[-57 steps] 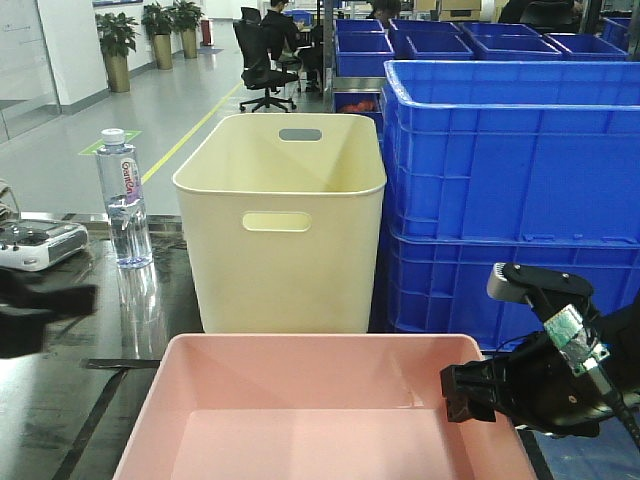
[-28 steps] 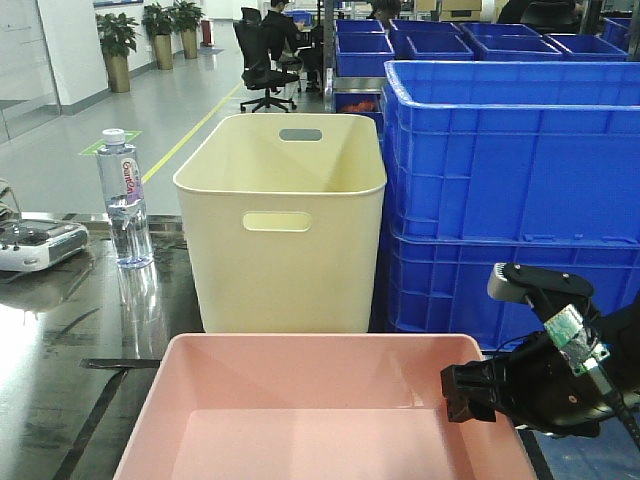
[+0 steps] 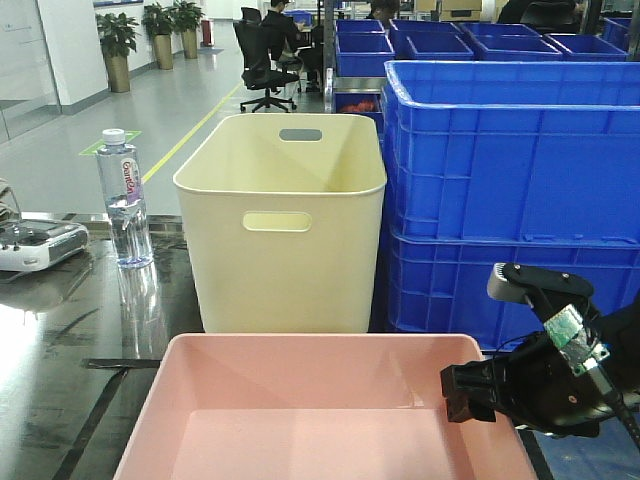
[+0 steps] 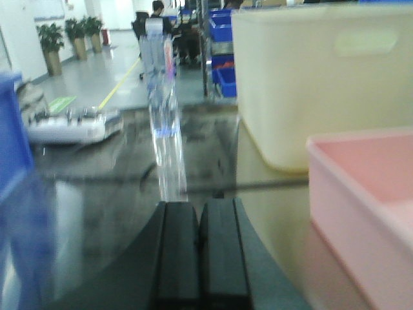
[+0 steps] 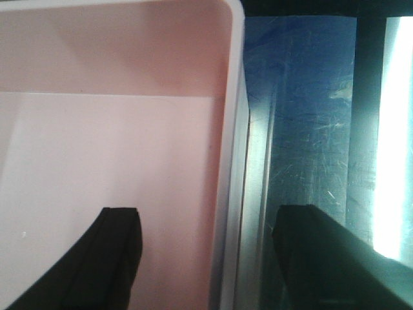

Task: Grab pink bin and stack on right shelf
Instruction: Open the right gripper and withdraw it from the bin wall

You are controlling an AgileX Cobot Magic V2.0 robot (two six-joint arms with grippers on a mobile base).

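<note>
Right gripper [image 3: 470,392] straddling the right wall of the pink bin [image 3: 300,420], jaws wide and not yet pinched.

The front view shows the pink bin lying on the dark glossy shelf [image 3: 60,340], just in front of a tall cream bin [image 3: 282,225], with stacked blue crates [image 3: 510,190] to the right and a water bottle [image 3: 124,200] and a remote controller [image 3: 35,243] to the left. Only the right wrist view shows the grip: one finger [image 5: 110,252] inside the bin, the other outside over the shelf, the rim between them with gaps either side. The left gripper [image 4: 201,248], seen only in its own blurred wrist view, has its fingers pressed together, holding nothing, well above the shelf left of the bin.
</note>
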